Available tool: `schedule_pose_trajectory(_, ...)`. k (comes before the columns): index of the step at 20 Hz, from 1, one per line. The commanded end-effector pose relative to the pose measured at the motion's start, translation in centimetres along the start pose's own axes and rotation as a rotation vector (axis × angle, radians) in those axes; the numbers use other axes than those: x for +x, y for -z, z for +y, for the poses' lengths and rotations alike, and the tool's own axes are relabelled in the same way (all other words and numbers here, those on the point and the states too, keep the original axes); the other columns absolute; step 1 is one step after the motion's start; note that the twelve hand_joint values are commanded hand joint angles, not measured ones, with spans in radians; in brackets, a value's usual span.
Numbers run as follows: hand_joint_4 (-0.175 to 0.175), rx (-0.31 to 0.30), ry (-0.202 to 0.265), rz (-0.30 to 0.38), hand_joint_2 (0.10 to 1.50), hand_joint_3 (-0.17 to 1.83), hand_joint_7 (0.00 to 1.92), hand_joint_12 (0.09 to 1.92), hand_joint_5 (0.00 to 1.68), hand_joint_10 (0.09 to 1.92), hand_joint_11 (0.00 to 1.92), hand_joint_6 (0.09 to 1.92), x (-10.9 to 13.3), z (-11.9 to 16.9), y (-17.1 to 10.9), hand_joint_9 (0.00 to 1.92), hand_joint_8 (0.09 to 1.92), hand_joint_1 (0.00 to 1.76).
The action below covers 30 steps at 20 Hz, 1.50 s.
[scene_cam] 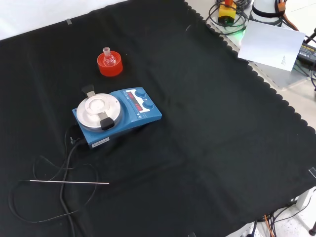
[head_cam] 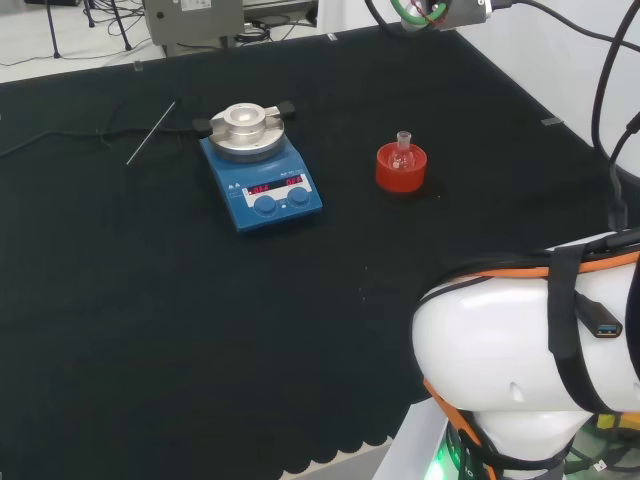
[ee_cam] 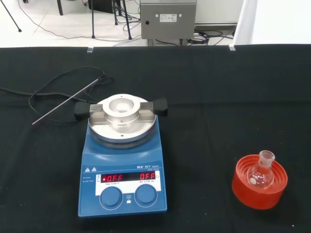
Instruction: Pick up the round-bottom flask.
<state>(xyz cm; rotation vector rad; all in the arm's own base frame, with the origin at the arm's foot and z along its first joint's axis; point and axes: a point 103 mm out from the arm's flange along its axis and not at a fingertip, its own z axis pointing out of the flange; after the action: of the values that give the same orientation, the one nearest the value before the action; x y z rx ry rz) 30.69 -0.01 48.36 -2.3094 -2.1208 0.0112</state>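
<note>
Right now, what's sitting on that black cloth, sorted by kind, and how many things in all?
Glass flask: 1
Red ring stand under it: 1
Blue hotplate: 1
Thin metal rod: 1
Black cable: 1
Total: 5

black cloth bench (head_cam: 150, 330), pale floor (ee_cam: 43, 29), grey cabinet (ee_cam: 167, 19) behind

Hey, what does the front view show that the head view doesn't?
Front view alone: the whole white sheet of paper and the red button on a yellow box, both off the cloth at upper right.
Head view alone: the arm's big white link at lower right, with an orange-edged black strap.
Both: the flask upright in its red stand, the blue hotplate with its metal block, a thin metal rod, and the black cable.
</note>
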Motion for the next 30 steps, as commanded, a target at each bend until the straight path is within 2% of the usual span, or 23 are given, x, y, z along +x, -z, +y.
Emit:
schedule_pose_trajectory(1, -0.016, -0.008, 0.0, -0.01, 1.19, 0.31, 0.04, 1.14, 0.23, 0.64, 0.0, 0.09, -0.1, 0.2, 0.0, 0.19, 0.52, 0.09)
schedule_pose_trajectory(4, -0.013, -0.006, -0.001, -0.011, 1.3, 0.31, 0.02, 1.09, 0.2, 0.62, 0.0, 0.09, 0.0, 0.4, -0.1, 0.16, 0.47, 0.01)
schedule_pose_trajectory(9, -0.012, 0.005, -0.012, -0.016, 1.32, 0.3, 0.02, 1.09, 0.19, 0.62, 0.0, 0.09, -0.2, 1.5, -0.6, 0.16, 0.47, 0.0)
schedule_pose_trajectory(13, -0.013, 0.032, -0.034, -0.018, 1.32, 0.29, 0.02, 1.09, 0.2, 0.62, 0.0, 0.09, -0.7, 3.6, -1.8, 0.16, 0.46, 0.01)
schedule_pose_trajectory(17, -0.015, 0.065, -0.072, 0.002, 1.31, 0.27, 0.02, 1.09, 0.2, 0.62, 0.0, 0.09, -2.0, 6.7, -3.2, 0.16, 0.46, 0.04)
schedule_pose_trajectory(21, -0.019, 0.099, -0.122, 0.011, 1.29, 0.25, 0.04, 1.1, 0.22, 0.63, 0.0, 0.09, -3.8, 11.2, -5.3, 0.18, 0.45, 0.08)
schedule_pose_trajectory(30, -0.029, 0.153, -0.183, 0.057, 1.25, 0.22, 0.07, 1.15, 0.25, 0.64, 0.0, 0.09, -5.4, 20.3, -9.5, 0.21, 0.47, 0.17)
